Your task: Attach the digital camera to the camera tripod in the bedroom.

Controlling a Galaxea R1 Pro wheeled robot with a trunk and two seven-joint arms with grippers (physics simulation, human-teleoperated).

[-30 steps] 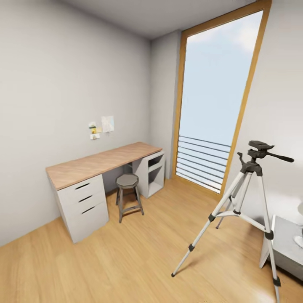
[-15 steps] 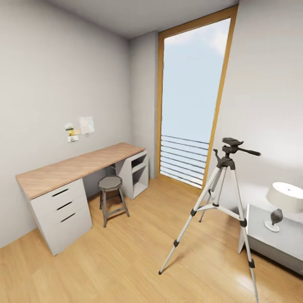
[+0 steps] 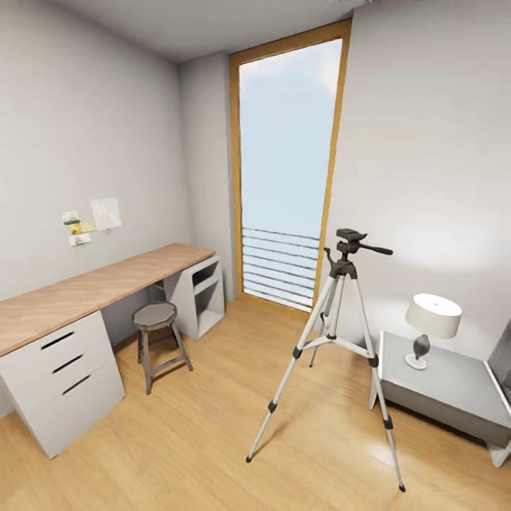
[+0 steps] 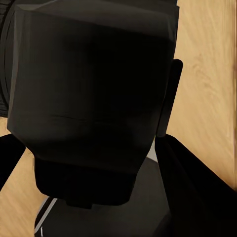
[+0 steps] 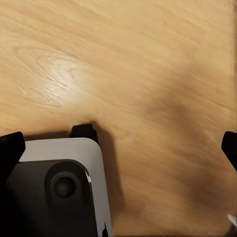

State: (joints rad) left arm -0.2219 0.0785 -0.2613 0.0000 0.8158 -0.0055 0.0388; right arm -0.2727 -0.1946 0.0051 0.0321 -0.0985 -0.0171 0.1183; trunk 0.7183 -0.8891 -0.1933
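On the light wood floor (image 3: 177,440) of the bedroom, near the tall wood-framed window (image 3: 284,163), stands the camera tripod (image 3: 333,341) — upright, its long axis vertical, three silver legs splayed out to black feet. Its black head sits at the top with the pan handle (image 3: 372,249) pointing out roughly level toward the right-hand wall. Just beside the tripod's right legs is a low grey side table (image 3: 454,397) carrying a white-shaded lamp (image 3: 431,326). Along the left wall runs a wood-topped counter (image 3: 92,287) with white drawers, a grey round stool (image 3: 157,339) standing in front of it.

In the left wrist view a large black boxy body, probably the digital camera (image 4: 94,98), fills most of the frame between dark tool fingers (image 4: 170,98), which seem clamped on it. In the right wrist view the right tool's dark fingertips (image 5: 11,148) stand wide apart at the frame's edges — bare floor between them, and part of the robot's grey base (image 5: 64,182) below.
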